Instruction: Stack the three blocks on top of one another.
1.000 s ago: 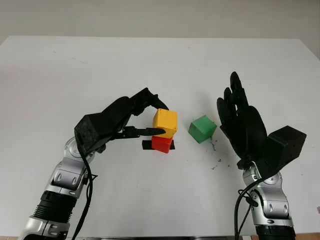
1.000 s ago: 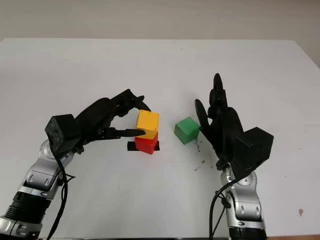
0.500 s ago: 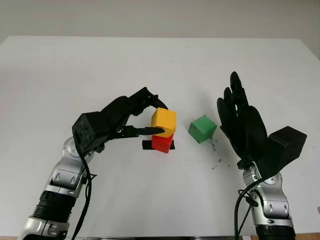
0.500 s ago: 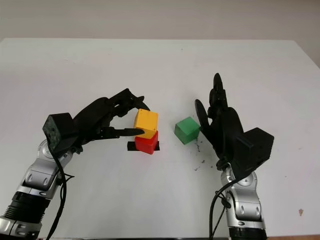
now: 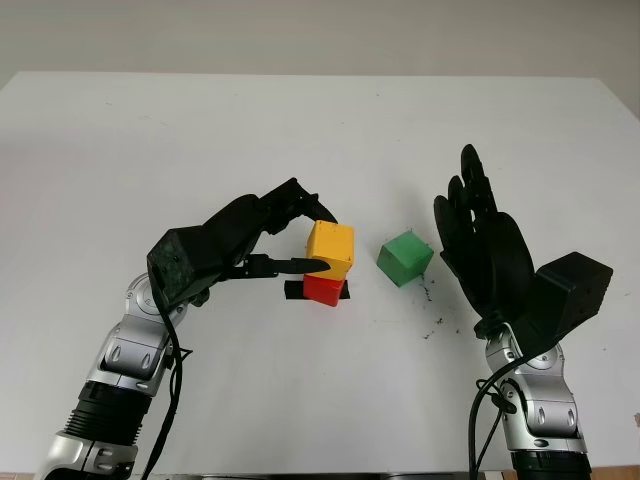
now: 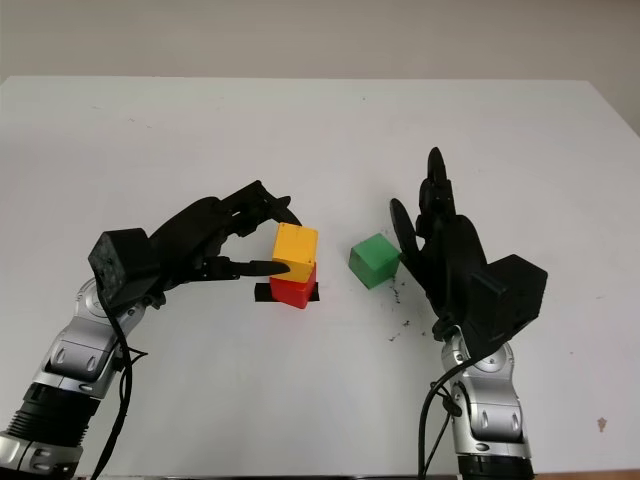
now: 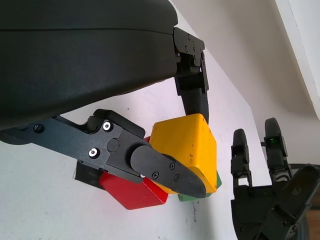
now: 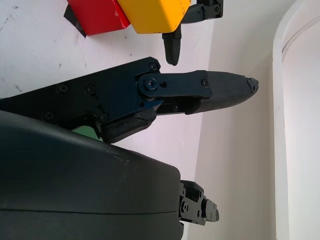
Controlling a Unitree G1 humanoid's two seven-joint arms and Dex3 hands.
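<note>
I see a big white table [image 5: 120,150] with lots of bare room on every side of the blocks — its far edge and both side edges are well away from them.

My left hand [image 5: 262,238] is left of the middle. It is pinched on the yellow block [image 5: 330,249], with one finger [image 7: 170,172] on the near face and another [image 7: 192,95] on the far side. The yellow block sits on top of the red block [image 5: 324,290], a bit crooked, with one corner poking out past the red one. The red block sits on a small black patch [image 5: 294,290] on the table.

I count three blocks: one yellow, one red, one green. Two make a short tower that stands straight up.

The green block [image 5: 405,257] is just right of the tower, apart from it, alone on the table and turned so a corner points toward me.

My right hand [image 5: 484,240] is just right of the green block — open, holding nothing, palm facing the block, fingers pointing away from me.
</note>
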